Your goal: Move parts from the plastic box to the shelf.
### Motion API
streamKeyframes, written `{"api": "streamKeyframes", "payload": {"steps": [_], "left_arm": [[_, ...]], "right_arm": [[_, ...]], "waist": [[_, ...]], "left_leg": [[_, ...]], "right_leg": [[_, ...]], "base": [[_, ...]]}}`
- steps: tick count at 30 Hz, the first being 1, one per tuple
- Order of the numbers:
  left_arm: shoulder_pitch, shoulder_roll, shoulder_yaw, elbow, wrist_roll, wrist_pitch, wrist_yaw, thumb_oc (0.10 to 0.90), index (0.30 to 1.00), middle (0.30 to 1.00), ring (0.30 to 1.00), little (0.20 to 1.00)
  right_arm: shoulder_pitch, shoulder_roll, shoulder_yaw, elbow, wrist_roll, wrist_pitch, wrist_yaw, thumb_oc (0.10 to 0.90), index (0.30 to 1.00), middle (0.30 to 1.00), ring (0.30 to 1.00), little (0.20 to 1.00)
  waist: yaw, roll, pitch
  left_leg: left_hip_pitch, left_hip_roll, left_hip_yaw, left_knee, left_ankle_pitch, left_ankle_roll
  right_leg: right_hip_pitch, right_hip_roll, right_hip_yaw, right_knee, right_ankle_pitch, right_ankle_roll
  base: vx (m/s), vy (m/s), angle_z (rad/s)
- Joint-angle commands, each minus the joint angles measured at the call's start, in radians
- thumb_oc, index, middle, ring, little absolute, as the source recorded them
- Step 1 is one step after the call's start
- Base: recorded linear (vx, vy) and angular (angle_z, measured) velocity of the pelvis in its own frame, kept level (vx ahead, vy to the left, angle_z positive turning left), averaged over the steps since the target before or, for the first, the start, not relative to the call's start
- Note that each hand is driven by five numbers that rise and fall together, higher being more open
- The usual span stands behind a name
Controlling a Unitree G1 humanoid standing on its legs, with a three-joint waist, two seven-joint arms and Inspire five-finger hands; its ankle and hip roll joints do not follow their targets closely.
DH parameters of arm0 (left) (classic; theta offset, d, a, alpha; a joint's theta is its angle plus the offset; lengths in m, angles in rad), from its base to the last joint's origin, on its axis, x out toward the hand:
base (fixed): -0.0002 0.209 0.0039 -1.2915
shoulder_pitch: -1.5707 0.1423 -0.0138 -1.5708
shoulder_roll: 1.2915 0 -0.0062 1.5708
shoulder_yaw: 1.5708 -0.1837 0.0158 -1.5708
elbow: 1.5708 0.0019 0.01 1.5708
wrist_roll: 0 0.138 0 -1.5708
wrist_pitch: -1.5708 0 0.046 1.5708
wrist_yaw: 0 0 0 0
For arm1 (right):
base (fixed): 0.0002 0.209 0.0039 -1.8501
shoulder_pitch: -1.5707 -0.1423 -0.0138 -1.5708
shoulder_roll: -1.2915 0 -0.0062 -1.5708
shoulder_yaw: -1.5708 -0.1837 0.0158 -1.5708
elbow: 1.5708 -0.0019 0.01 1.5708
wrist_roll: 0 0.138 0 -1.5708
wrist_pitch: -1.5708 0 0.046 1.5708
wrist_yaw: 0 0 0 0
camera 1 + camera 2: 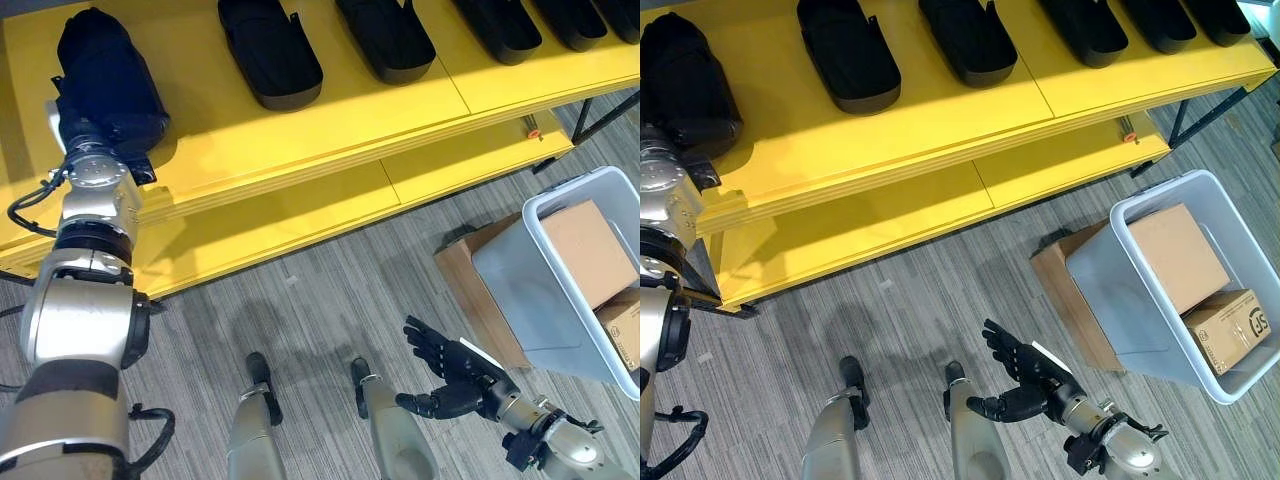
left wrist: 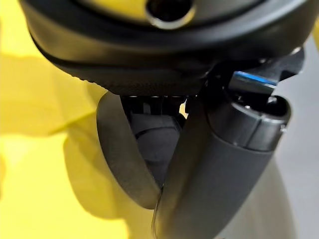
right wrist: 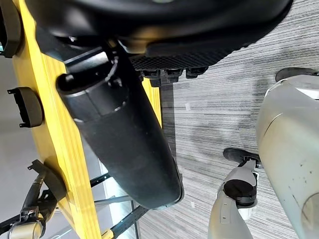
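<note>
Right hand [image 1: 1025, 385] first: fingers spread and relaxed, thumb out, palm turned inward, nothing in it, hovering low over the grey floor [image 1: 910, 300]. Out past those fingertips, well apart to the hand's outer side, sits the plastic box [image 1: 1120, 300], standing upright on a brown cardboard box; inside the box lie cardboard cartons [image 1: 1175, 255], no black part visible among them from here. Over to the left hand [image 1: 105, 85]: it is up on the yellow shelf [image 1: 300, 130], its dark bulk against a black part [image 1: 95, 50] at the near end of the top board. The left wrist view shows a thumb and a curved dark shape close in front of it over yellow, but whether the fingers are curled round that part or already loose I cannot tell. Beyond it, along the shelf away from the fingers, more black parts [image 1: 845, 55] lie in a row, evenly spaced. My read: this is the set-down on the shelf, with the right hand waiting. To do it well, the part should settle flat on the board and in line with its neighbours, and the hand should lift straight up and back so it does not drag the part toward the shelf's front edge. The right hand could use the pause to swing toward the box rim, palm turning down, ready to reach in without knocking the plastic box off the cardboard one.
</note>
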Motion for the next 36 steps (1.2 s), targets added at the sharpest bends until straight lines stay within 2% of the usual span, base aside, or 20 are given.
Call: {"api": "streamKeyframes", "payload": {"steps": [1, 3, 4, 5, 6, 7, 11, 12, 26, 36], "left_arm": [[-0.093, 0.072, -0.09, -0.023, 0.285, -0.033, 0.008, 0.9, 1.0, 1.0, 1.0, 1.0], [-0.099, 0.078, -0.116, -0.026, 0.329, -0.033, 0.015, 0.9, 1.0, 1.0, 1.0, 1.0], [-0.111, 0.089, -0.183, -0.054, 0.444, -0.026, 0.023, 0.9, 1.0, 1.0, 1.0, 1.0], [-0.113, 0.098, -0.208, -0.06, 0.487, -0.025, 0.025, 0.9, 1.0, 1.0, 1.0, 1.0], [-0.114, 0.098, -0.208, -0.06, 0.488, -0.025, 0.025, 0.9, 1.0, 1.0, 1.0, 1.0], [-0.122, 0.115, -0.293, -0.094, 0.636, -0.012, 0.028, 0.9, 1.0, 1.0, 1.0, 1.0], [-0.127, 0.138, -0.4, -0.123, 0.823, 0.005, 0.024, 0.9, 1.0, 1.0, 1.0, 1.0], [-0.126, 0.157, -0.461, -0.153, 0.933, 0.013, 0.019, 0.9, 1.0, 1.0, 1.0, 1.0], [-0.125, 0.211, -0.523, -0.11, 1.01, -0.004, -0.048, 0.9, 1.0, 1.0, 1.0, 1.0], [-0.101, 0.23, -0.51, -0.054, 0.969, -0.021, -0.132, 0.9, 1.0, 1.0, 1.0, 1.0]], "right_arm": [[0.003, -0.034, -0.062, -0.04, 0.067, -0.085, 0.023, 0.9, 1.0, 1.0, 1.0, 1.0], [0.0, -0.029, -0.062, -0.037, 0.071, -0.088, 0.026, 0.9, 1.0, 1.0, 1.0, 1.0], [0.0, -0.029, -0.066, -0.042, 0.077, -0.096, 0.031, 0.9, 1.0, 1.0, 1.0, 1.0], [0.001, -0.028, -0.067, -0.04, 0.08, -0.099, 0.034, 0.9, 1.0, 1.0, 1.0, 1.0], [0.0, -0.027, -0.067, -0.04, 0.08, -0.099, 0.034, 0.9, 1.0, 1.0, 1.0, 1.0], [0.005, -0.034, -0.081, -0.055, 0.084, -0.109, 0.042, 0.9, 1.0, 1.0, 1.0, 1.0], [0.008, -0.04, -0.089, -0.069, 0.089, -0.12, 0.046, 0.9, 1.0, 1.0, 1.0, 1.0], [0.009, -0.047, -0.095, -0.078, 0.096, -0.123, 0.049, 0.9, 1.0, 1.0, 1.0, 1.0], [0.012, -0.053, -0.098, -0.084, 0.105, -0.117, 0.06, 0.9, 1.0, 1.0, 1.0, 1.0], [0.016, -0.045, -0.106, -0.081, 0.103, -0.098, 0.073, 0.9, 1.0, 1.0, 1.0, 1.0]], "waist": [[0.01, 0.009, -0.024], [0.012, 0.007, -0.023], [0.014, 0.011, -0.023], [0.015, 0.011, -0.021], [0.015, 0.011, -0.021], [0.02, 0.016, -0.015], [0.026, 0.02, -0.007], [0.029, 0.024, -0.002], [0.036, 0.034, 0.003], [0.034, 0.038, 0.002]], "left_leg": [[0.024, 0.085, -0.001, 0.11, -0.138, -0.063], [0.022, 0.085, 0.0, 0.112, -0.138, -0.063], [0.022, 0.085, -0.002, 0.111, -0.136, -0.062], [0.021, 0.085, -0.002, 0.111, -0.135, -0.062], [0.021, 0.085, -0.002, 0.111, -0.135, -0.062], [0.021, 0.084, -0.006, 0.112, -0.135, -0.061], [0.026, 0.082, -0.007, 0.106, -0.134, -0.062], [0.026, 0.081, -0.008, 0.107, -0.133, -0.062], [0.025, 0.08, -0.011, 0.11, -0.132, -0.061], [0.024, 0.081, -0.01, 0.114, -0.133, -0.061]], "right_leg": [[-0.038, -0.024, -0.019, -0.025, 0.039, -0.04], [-0.04, -0.025, -0.02, -0.022, 0.038, -0.04], [-0.041, -0.026, -0.021, -0.02, 0.037, -0.04], [-0.043, -0.026, -0.022, -0.018, 0.036, -0.039], [-0.043, -0.026, -0.022, -0.018, 0.036, -0.039], [-0.041, -0.029, -0.026, -0.012, 0.033, -0.039], [-0.034, -0.032, -0.029, -0.011, 0.029, -0.038], [-0.031, -0.033, -0.032, -0.011, 0.028, -0.036], [-0.029, -0.04, -0.037, -0.01, 0.031, -0.034], [-0.029, -0.042, -0.038, -0.01, 0.032, -0.033]], "base": [[0.0, 0.0, 0.0], [0.0, 0.0, 0.0], [0.0, 0.0, 0.0], [0.0, 0.0, 0.0], [0.0, 0.0, 0.0], [0.0, 0.0, 0.0], [0.0, 0.0, 0.0], [0.0, 0.0, 0.0], [0.0, -0.003, 0.02], [0.0, 0.0, 0.0]]}}
